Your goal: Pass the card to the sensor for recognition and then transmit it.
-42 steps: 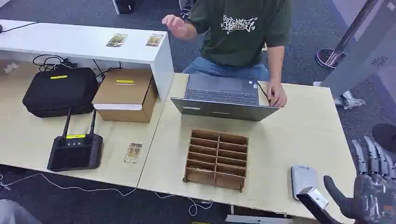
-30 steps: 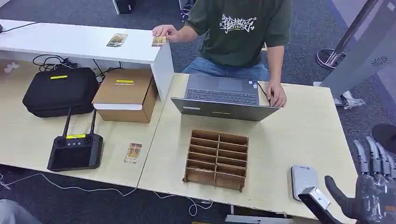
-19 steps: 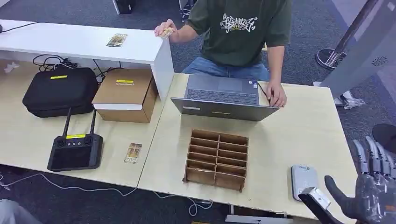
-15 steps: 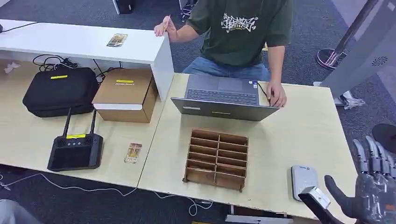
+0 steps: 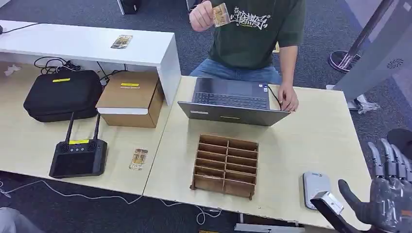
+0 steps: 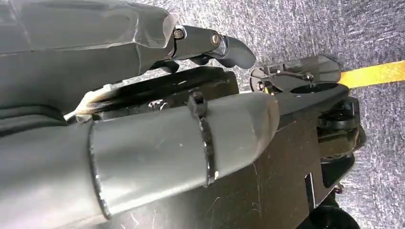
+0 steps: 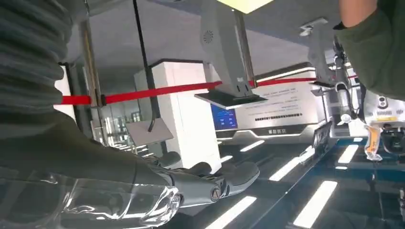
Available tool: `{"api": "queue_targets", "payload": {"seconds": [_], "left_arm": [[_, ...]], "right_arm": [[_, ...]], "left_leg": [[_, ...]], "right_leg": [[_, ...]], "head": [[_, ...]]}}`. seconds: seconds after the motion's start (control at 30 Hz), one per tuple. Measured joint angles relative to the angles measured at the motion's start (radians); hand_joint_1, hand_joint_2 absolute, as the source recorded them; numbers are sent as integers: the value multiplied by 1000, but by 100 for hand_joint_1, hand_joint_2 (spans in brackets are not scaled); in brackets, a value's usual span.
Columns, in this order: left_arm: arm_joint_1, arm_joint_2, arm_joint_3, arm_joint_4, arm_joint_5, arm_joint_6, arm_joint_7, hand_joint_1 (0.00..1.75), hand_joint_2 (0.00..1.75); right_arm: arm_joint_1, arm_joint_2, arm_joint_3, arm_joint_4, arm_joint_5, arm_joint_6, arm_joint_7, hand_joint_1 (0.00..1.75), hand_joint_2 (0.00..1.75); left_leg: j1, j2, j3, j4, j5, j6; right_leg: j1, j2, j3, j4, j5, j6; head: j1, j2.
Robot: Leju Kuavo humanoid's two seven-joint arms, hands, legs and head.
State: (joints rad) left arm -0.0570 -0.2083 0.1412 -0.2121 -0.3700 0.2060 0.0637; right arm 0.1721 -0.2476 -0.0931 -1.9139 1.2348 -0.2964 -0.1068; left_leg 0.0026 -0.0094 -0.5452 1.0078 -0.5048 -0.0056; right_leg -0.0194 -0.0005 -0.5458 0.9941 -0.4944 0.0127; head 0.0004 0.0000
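At the near right corner of the worktop (image 5: 311, 145), we are holding our right hand (image 5: 388, 194) raised and released, fingers spread upward, thumb out, grasping nothing. Just beside it the sensor (image 5: 316, 188) is lying flat near the worktop edge. The card (image 5: 221, 14) is being held up by the person's hand (image 5: 201, 17), well apart from us beyond the laptop (image 5: 231, 102). We judge the step is receiving: we should be keeping the palm steady and closing only once the card arrives. Our left hand (image 6: 210, 45) is hanging toward the floor, fingers open with nothing in them.
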Motion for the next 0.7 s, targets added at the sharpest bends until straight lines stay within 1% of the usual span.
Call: {"api": "queue_targets", "payload": {"seconds": [0.27,0.33,0.4,0.47,0.53,0.6,0.7], "left_arm": [[0,0,1,0,5,1,2,0,0],[-2,-1,1,0,1,1,2,0,0],[-5,-2,1,0,-5,1,4,0,0],[-9,-3,1,0,-15,0,7,0,0],[-12,-4,1,0,-24,0,11,0,0],[-15,-6,1,0,-33,0,13,0,0],[-18,-10,1,0,-40,1,13,0,0]], "right_arm": [[-6,0,1,3,-3,4,-10,0,175],[-36,0,3,18,-4,10,-20,0,175],[-89,-5,14,47,-3,20,-27,0,175],[-179,-10,35,99,-30,50,-51,0,175],[-301,-14,64,171,-56,93,-70,0,175],[-458,-18,102,278,-66,128,-80,0,175],[-688,-16,174,455,-85,159,-86,0,175]], "left_leg": [[0,0,-1,0,0,0],[0,1,-1,0,0,0],[0,1,-1,0,0,0],[0,3,-1,0,1,0],[0,6,-1,0,2,1],[0,7,-1,1,4,2],[0,6,-2,2,6,2]], "right_leg": [[0,0,0,0,0,0],[0,1,0,0,0,0],[0,2,0,0,0,0],[0,3,0,1,2,1],[0,6,0,1,3,2],[0,7,-1,1,6,2],[0,6,-2,1,7,2]], "head": [[0,0],[0,0],[0,0],[0,0],[0,0],[-1,0],[-1,0]]}}
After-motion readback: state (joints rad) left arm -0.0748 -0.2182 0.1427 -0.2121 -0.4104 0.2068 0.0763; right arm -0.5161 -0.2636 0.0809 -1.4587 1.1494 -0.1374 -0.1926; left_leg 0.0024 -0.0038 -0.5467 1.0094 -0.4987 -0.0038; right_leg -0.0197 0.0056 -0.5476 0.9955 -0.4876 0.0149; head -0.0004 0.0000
